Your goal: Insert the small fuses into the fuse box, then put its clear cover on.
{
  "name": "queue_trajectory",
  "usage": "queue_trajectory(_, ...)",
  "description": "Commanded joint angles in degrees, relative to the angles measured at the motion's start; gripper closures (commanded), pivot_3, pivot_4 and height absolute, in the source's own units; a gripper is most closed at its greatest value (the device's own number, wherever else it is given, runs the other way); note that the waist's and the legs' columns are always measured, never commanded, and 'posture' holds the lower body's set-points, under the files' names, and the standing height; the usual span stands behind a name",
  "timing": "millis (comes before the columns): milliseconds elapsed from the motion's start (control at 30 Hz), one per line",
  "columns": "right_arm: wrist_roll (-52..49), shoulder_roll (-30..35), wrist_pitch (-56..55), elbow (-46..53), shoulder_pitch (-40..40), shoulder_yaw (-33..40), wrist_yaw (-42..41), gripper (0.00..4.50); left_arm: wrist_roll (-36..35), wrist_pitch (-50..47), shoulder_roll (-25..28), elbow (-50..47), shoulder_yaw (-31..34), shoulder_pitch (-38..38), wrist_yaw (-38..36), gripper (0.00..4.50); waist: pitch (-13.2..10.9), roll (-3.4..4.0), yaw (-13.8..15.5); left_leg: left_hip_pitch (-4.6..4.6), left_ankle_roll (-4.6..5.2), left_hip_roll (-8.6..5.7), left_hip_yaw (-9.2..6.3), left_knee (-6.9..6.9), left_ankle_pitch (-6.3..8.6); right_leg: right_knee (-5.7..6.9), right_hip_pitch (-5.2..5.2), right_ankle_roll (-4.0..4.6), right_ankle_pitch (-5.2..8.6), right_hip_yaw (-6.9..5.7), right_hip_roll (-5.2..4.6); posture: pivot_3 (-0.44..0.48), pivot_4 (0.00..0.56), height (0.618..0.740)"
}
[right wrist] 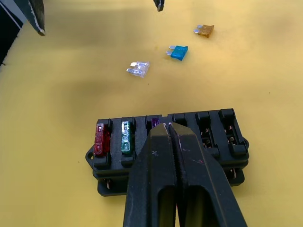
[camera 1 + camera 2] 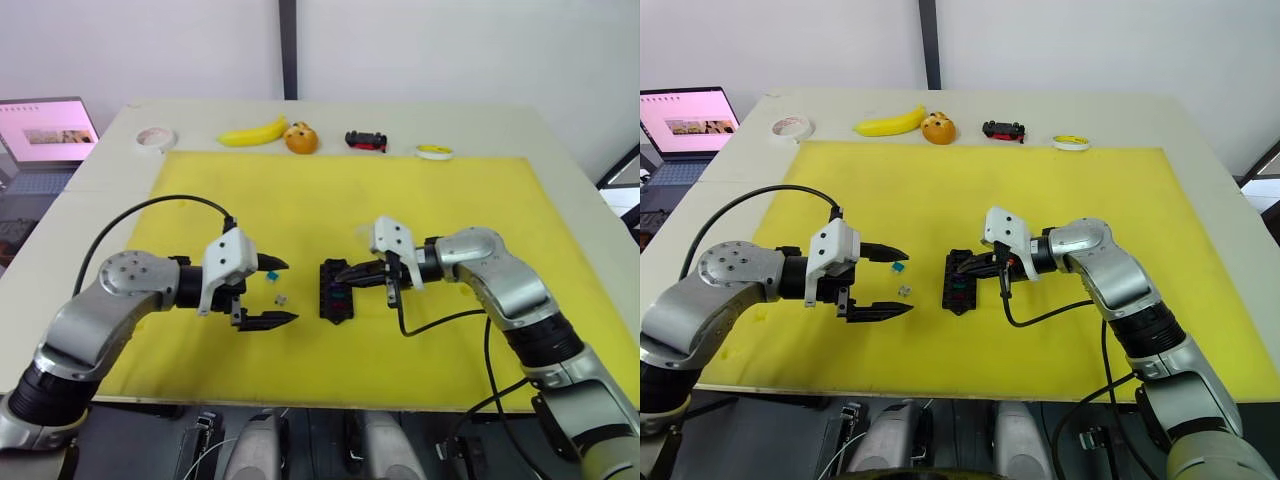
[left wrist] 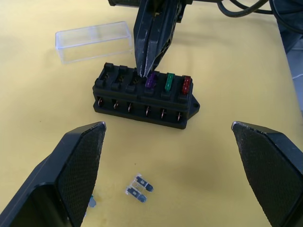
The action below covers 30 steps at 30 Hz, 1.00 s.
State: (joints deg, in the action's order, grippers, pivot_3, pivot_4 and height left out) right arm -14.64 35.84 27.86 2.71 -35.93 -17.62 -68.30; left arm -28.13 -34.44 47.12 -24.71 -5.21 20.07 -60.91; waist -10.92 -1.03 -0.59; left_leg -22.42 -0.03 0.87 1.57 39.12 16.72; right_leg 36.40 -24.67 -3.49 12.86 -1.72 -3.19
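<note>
Purple fuse seated beside green and red; three slots empty, right gripper closed, left gripper wide.

no readable text, labels or numbers.

I have bright, even light from overhead across the yellow mat; shadows under the arms are soft and short. No harsh glare, only a pale sheen on the clear cover and on the metal arm shells. A laptop screen glows pink at the edge. In the wrist views, the near fingers blur slightly, while the fuse box reads sharp. Table edges bow mildly toward the corners.
</note>
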Motion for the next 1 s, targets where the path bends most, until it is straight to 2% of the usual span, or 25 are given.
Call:
queue_trajectory(33,3.63,1.15,-2.34,-1.74,2.14,-2.89,-0.51,4.46,-0.16,0.69,-0.11,-0.71,0.67,0.65,0.13,0.00,0.00,-0.01,0.02,0.00,0.00,0.00,0.00,0.00,0.00,0.00,0.01,0.00,0.00,0.00,0.00,0.000,0.150,0.737)
queue_trajectory(433,3.19,2.19,-4.43,0.24,2.32,-2.24,-3.48,4.46,-0.18,0.75,-0.17,-0.80,0.88,0.49,0.37,0.00,0.02,-0.02,0.02,0.05,0.00,0.00,-0.01,0.00,0.00,-0.02,0.07,0.00,0.00,-0.01,0.00,0.000,0.150,0.737)
queue_trajectory(567,2.76,1.07,-3.92,1.05,1.45,-1.03,-2.25,4.46,-0.12,0.89,-0.28,-0.62,0.78,0.66,0.30,0.00,0.02,-0.02,0.04,0.05,0.00,0.00,-0.01,0.00,0.00,-0.02,0.07,0.00,0.00,-0.01,0.00,0.000,0.150,0.737)
queue_trajectory(733,0.14,-0.96,-1.03,1.21,-0.51,1.48,-1.14,4.46,-0.15,0.82,-0.32,-0.63,0.80,0.64,0.27,0.00,0.01,-0.01,0.01,0.05,0.01,0.00,-0.02,0.00,0.00,-0.02,0.06,0.00,0.00,-0.01,0.00,0.000,0.150,0.737)
queue_trajectory(1000,-3.21,-0.71,3.38,3.78,-2.02,2.94,-2.55,4.46,-0.10,0.79,-0.28,-0.56,0.87,0.64,0.27,0.00,0.00,0.00,0.07,0.02,0.01,0.00,-0.02,0.00,0.00,-0.02,0.05,0.00,0.00,-0.01,0.00,0.000,0.150,0.737)
